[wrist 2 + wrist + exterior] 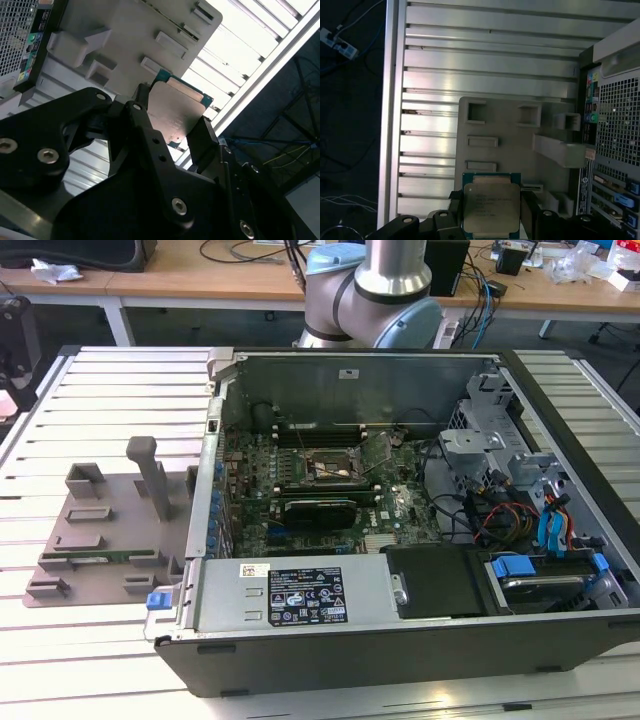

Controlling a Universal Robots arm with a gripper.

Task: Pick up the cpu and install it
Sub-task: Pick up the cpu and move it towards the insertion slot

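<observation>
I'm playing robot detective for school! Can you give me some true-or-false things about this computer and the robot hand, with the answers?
1. The hand is gripping the cpu. True.
2. The cpu's top is bright red. False: it is silver-grey.
3. The computer case lies open, so the motherboard shows. True.
4. The cpu already sits on the motherboard. False: it is in the hand, near the grey tray.
5. The grey tray lies inside the case. False: it lies on the slatted table beside the case, at the exterior view's left.
</observation>
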